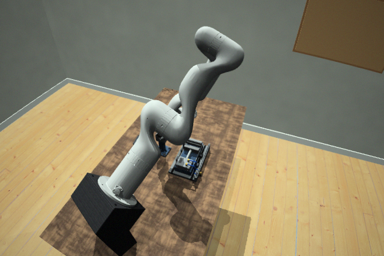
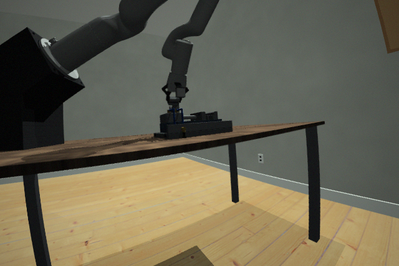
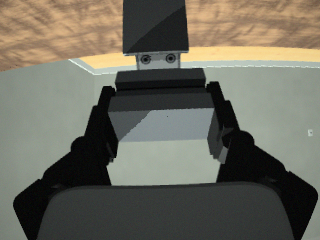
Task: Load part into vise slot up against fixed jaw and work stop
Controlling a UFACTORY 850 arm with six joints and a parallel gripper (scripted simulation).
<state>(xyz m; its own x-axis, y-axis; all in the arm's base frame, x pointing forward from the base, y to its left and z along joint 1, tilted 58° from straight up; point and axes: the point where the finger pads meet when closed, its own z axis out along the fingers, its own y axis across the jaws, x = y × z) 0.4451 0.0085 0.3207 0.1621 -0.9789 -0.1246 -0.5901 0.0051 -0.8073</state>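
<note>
My gripper (image 3: 161, 98) (image 2: 174, 97) is shut on the part (image 3: 163, 126) (image 2: 174, 99), a grey block held across its width between the dark fingers. In the exterior view the gripper hangs just above the left end of the vise (image 2: 196, 125) (image 1: 189, 160), over the air cylinder side with the blue tubing. The part is clear of the jaws and the table. In the top view the arm hides the gripper and the part. I cannot make out the milled slot.
A dark block-shaped fixture (image 3: 155, 20) (image 1: 161, 145) on a light grey piece stands just beyond the part in the wrist view. The brown table (image 1: 216, 123) (image 2: 257, 128) carries the black robot base (image 1: 99, 213).
</note>
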